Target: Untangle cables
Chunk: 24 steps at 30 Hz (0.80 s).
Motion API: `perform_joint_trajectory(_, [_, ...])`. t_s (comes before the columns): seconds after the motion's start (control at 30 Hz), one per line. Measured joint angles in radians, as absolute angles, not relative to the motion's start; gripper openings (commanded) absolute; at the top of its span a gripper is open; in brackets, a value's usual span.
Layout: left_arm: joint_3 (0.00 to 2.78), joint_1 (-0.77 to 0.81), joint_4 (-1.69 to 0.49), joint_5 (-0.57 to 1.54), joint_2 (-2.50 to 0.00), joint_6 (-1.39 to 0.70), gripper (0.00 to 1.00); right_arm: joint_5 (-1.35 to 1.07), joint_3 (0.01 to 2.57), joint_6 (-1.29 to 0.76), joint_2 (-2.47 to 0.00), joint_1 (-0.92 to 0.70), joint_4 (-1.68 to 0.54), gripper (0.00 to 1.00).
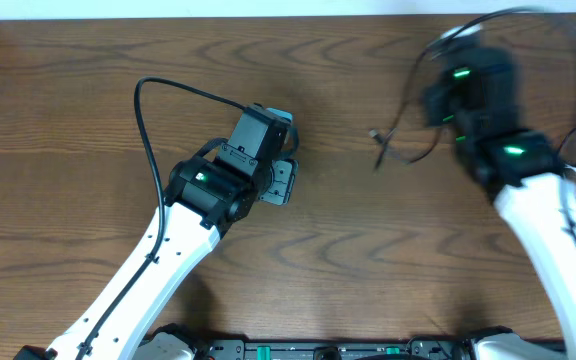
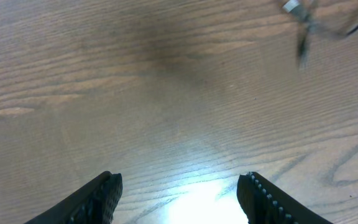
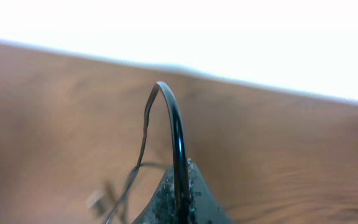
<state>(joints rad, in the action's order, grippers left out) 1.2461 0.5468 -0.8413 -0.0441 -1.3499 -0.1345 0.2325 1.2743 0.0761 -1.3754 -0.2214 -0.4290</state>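
The right pincer point(image 3: 179, 196) is squeezed tight on the cables point(image 3: 176, 124), which loop up from it and hang down beside it. The left pincer point(image 2: 180, 190) is apart above the worktop point(image 2: 104, 93), well away from the cables.

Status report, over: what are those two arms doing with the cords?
Left end effector open, empty. Right end effector shut on black cable. Nothing seen blocking.

The table point(image 1: 348, 260) has a dark brown wood-grain top with wavy grain lines running along its length. A white surface point(image 1: 268, 8) borders the table's far edge. In the left wrist view, a bright patch of reflected light point(image 2: 197, 202) lies on the table top
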Motion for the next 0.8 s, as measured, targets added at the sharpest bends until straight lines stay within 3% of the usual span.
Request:
perform_joint_trajectory(0.23, [1.246, 0.547, -0.843, -0.044, -1.350, -0.135, 0.63, 0.347, 1.337, 0.144, -1.235, 0.014, -0.427, 0.01])
perform_joint_trajectory(0.47, [1.246, 0.547, -0.845, -0.038, -1.350, -0.135, 0.62, 0.374, 1.337, 0.100, -1.286, 0.231, -0.511, 0.01])
perform_joint_trajectory(0.8, [1.246, 0.547, -0.846, -0.021, -1.350, -0.135, 0.62, 0.363, 1.337, 0.032, -1.362, 0.337, -0.556, 0.01])
